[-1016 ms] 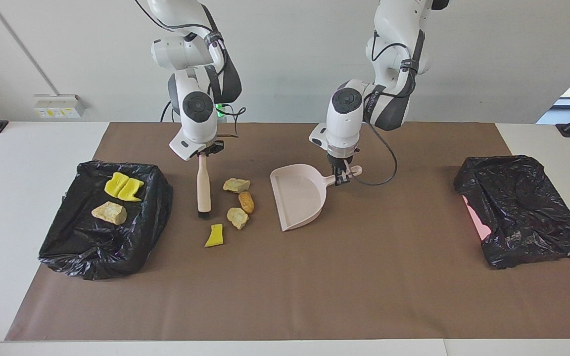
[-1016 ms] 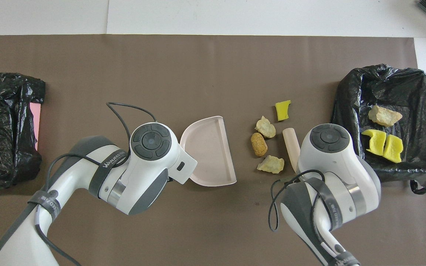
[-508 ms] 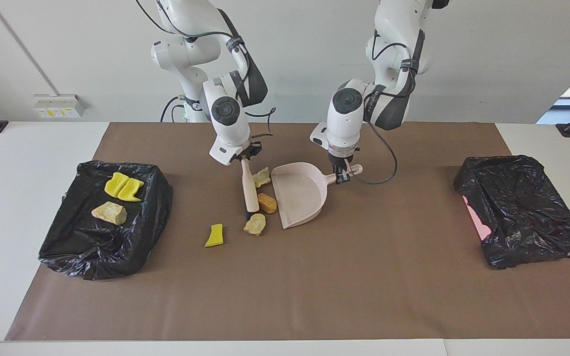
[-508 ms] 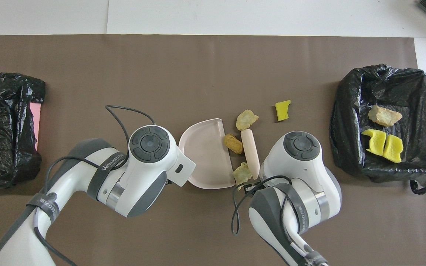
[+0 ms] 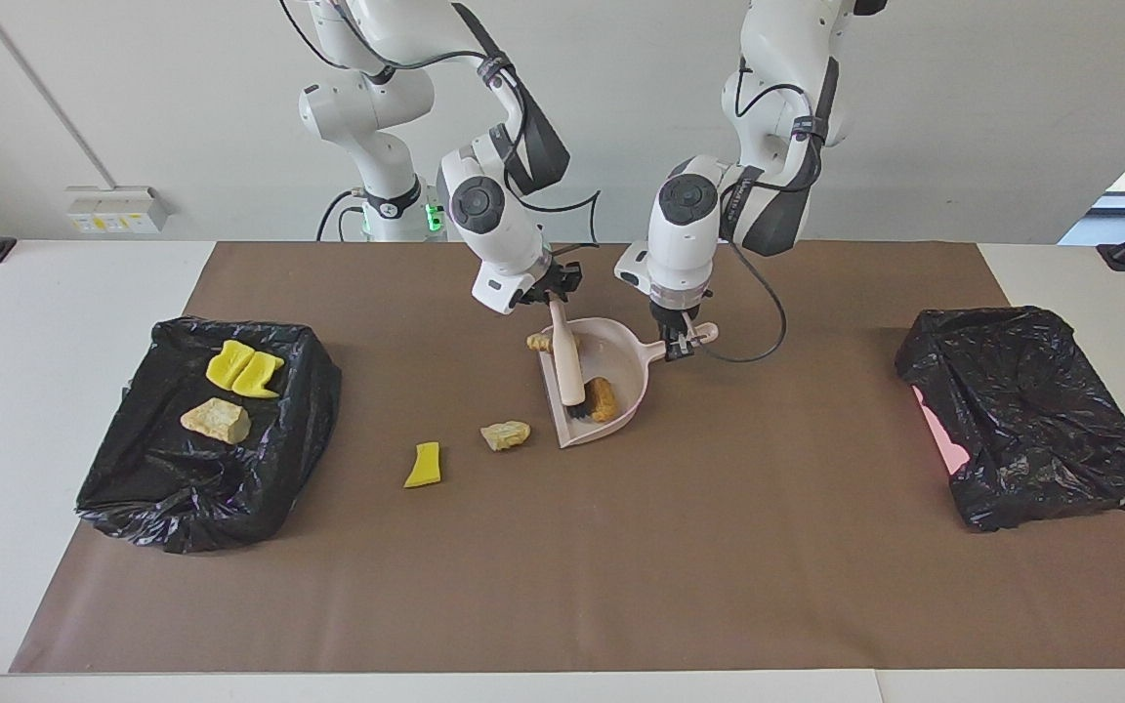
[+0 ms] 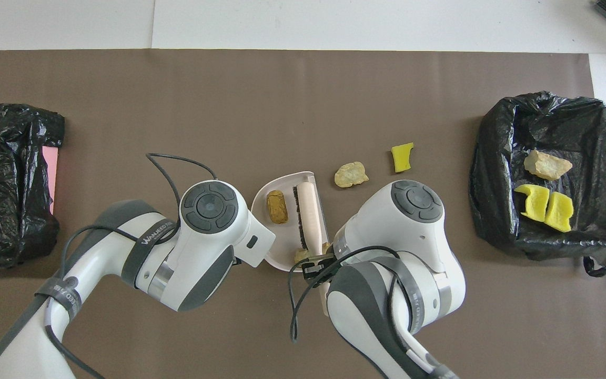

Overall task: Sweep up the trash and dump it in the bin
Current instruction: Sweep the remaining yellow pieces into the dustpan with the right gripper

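My left gripper [image 5: 677, 344] is shut on the handle of the pink dustpan [image 5: 611, 356], which rests on the mat. My right gripper [image 5: 555, 293] is shut on the brush [image 5: 567, 361]. The brush lies across the pan's mouth with its bristles inside the pan. The orange-brown scrap [image 5: 605, 398] lies in the pan and also shows in the overhead view [image 6: 277, 206]. One tan scrap [image 5: 538, 342] sits at the pan's rim nearest the robots. Another tan scrap [image 5: 505, 434] and a yellow scrap [image 5: 423, 465] lie on the mat toward the right arm's end.
A bin lined with a black bag [image 5: 133, 469] stands at the right arm's end and holds two yellow scraps [image 5: 243, 369] and a tan one [image 5: 216, 420]. A second black bag [image 5: 1021, 410] over something pink lies at the left arm's end.
My right gripper swept the brush toward the dustpan. The orange-brown scrap went into the pan, one tan scrap reached its rim, and the other tan scrap slipped past and stayed on the mat.
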`<state>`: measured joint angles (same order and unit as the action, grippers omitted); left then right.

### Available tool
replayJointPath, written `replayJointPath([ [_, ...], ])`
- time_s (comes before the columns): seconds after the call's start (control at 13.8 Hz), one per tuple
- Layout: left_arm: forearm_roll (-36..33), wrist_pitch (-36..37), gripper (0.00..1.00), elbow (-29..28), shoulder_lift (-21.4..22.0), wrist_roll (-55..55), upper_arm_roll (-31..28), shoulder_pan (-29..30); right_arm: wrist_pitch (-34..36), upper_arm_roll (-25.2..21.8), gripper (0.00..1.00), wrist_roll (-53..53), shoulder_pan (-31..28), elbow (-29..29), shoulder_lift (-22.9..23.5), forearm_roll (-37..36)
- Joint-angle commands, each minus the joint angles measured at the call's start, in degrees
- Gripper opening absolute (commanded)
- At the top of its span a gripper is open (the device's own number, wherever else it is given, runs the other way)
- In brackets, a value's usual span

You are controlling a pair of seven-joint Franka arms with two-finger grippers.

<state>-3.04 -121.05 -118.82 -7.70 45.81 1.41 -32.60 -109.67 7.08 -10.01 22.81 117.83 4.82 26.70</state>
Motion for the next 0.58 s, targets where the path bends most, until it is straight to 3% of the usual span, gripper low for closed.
replayJointPath([
  [0.0,0.3,-0.7,0.0,-2.2,1.9,-5.1,-0.4,-0.1,9.8,0.0,0.0,1.3,-5.4,-5.8,-1.3,-7.7],
  [0.22,0.5,-0.6,0.0,-2.2,1.8,-8.9,-0.4,0.2,11.9,0.0,0.0,1.7,-6.7,-5.9,-1.2,-23.7],
  [0.51,2.8,-0.3,0.0,-2.4,1.8,-13.5,-0.4,0.5,9.0,0.0,0.0,13.1,-16.8,-11.6,4.0,-37.6],
])
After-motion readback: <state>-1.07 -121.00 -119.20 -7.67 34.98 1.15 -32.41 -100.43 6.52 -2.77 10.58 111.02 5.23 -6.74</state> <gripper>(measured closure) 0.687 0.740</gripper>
